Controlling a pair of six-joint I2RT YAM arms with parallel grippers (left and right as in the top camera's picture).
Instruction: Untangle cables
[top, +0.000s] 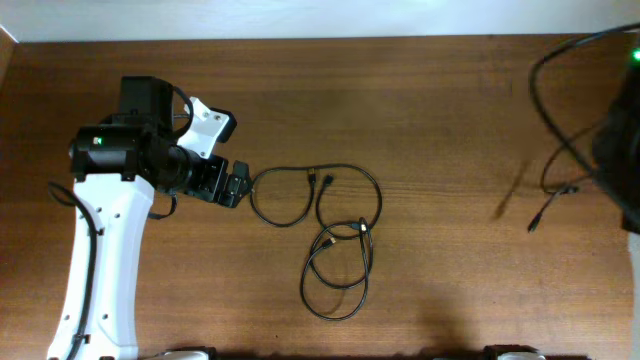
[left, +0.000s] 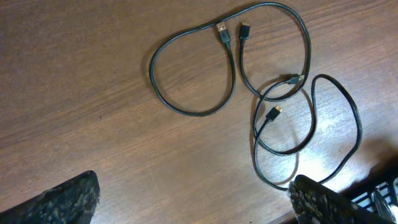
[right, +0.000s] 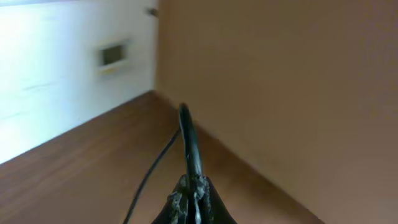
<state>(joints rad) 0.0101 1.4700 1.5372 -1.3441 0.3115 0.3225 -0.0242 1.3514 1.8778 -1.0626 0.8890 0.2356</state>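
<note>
Pressing right hand (right: 194, 193) together, pinching a black cable (right: 189, 143); holding left hand (top: 241, 188) spread, hovering just short of looped cables (left: 293, 79) lying ahead on surface (left: 74, 93).

right gripper (right: 193, 186): sitting at the bottom centre, its jaws pressing together on a black cable (right: 189, 142).
cable: standing up as a thick stiff end above the right gripper; a thinner strand is trailing down to the gripper's left.
table (right: 74, 171): spreading behind and left of the right gripper.
brown panel (right: 280, 81): filling the area above and right.
white wall (right: 56, 99): running above-left, carrying a blurred pale plate (right: 112, 56).
</note>
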